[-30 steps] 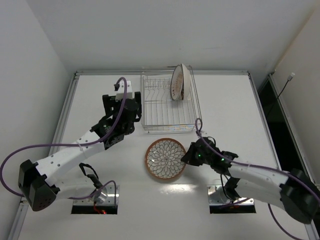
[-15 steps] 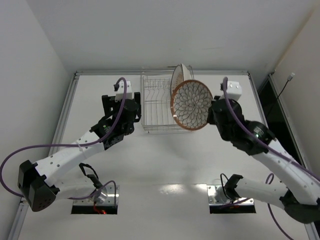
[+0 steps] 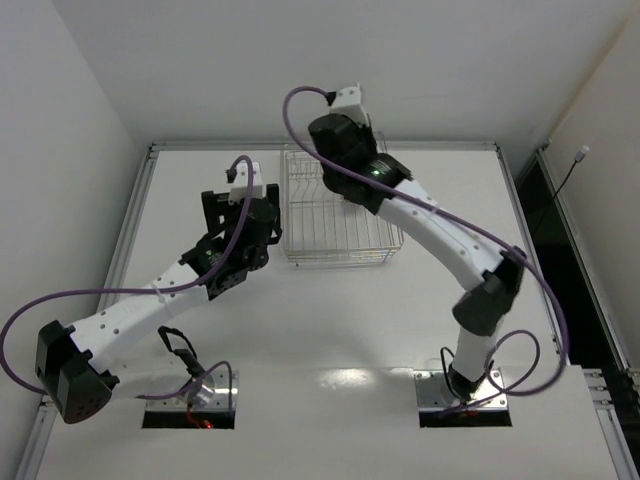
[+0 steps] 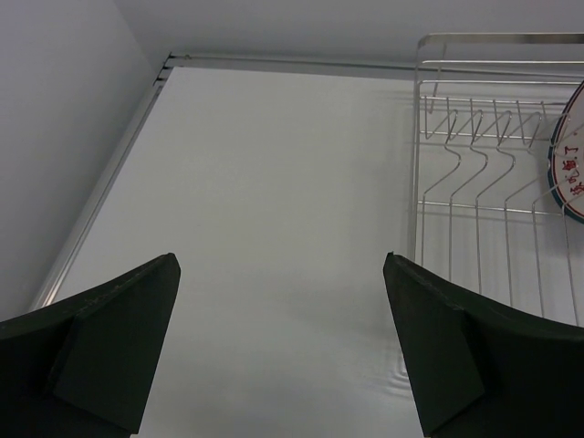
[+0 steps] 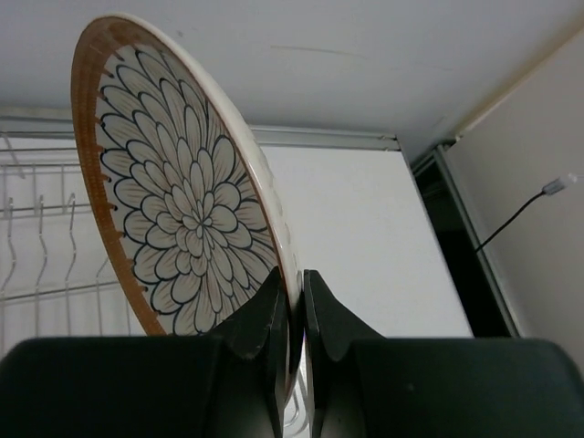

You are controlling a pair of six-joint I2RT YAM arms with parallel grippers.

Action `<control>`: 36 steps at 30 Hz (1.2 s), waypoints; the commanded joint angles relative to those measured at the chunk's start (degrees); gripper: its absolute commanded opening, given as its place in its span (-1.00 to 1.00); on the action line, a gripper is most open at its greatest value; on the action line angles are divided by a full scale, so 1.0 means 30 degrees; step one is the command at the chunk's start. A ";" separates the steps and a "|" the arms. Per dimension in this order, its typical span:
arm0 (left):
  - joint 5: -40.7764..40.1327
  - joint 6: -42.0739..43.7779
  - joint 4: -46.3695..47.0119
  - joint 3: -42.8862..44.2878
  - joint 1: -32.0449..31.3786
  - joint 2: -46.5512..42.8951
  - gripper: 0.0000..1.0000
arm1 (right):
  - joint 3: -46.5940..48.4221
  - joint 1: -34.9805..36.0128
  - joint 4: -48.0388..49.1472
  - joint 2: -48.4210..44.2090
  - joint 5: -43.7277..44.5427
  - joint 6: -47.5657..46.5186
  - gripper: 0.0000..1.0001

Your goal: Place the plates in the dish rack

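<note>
My right gripper (image 5: 293, 274) is shut on the lower rim of a brown-rimmed plate (image 5: 173, 210) with a petal pattern. The plate stands on edge, upright. Wires of the dish rack (image 5: 36, 246) show behind it on the left. From above, the right arm (image 3: 385, 185) stretches over the back of the dish rack (image 3: 335, 225) and hides the plates there. My left gripper (image 4: 280, 260) is open above bare table, left of the dish rack (image 4: 474, 182). The edge of another plate (image 4: 573, 164) stands in the rack at that view's right border.
A raised metal rim (image 3: 220, 145) runs along the table's far edge and down its left side (image 4: 100, 192). White walls close in at the back and left. A dark gap (image 3: 560, 250) with a cable lies beyond the right edge.
The right arm has lifted the petal plate off the table in front of the rack and carried it up over the rack's far side. The left arm has stayed put.
</note>
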 commanded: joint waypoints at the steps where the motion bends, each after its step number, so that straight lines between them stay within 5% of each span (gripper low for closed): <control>1: -0.0840 -0.0190 0.0354 0.0729 -0.0119 -0.0503 0.88 | 0.3639 -0.0079 0.4735 0.2252 0.2963 -0.3536 -1.00; 6: -0.0840 -0.0190 -0.0054 0.0934 -0.0119 -0.0679 0.88 | 0.6784 -0.0079 0.6493 0.6795 0.4455 -0.6638 -1.00; 14: -0.0840 -0.0365 -0.0056 0.1108 -0.0119 -0.0854 0.91 | 0.6610 -0.0636 1.0949 0.8412 0.6127 -1.0306 -1.00; 36: -0.0664 -0.0717 -0.0232 0.1109 -0.0119 -0.1030 0.93 | 0.7518 -0.1544 1.1743 1.2660 0.6305 -1.0721 -1.00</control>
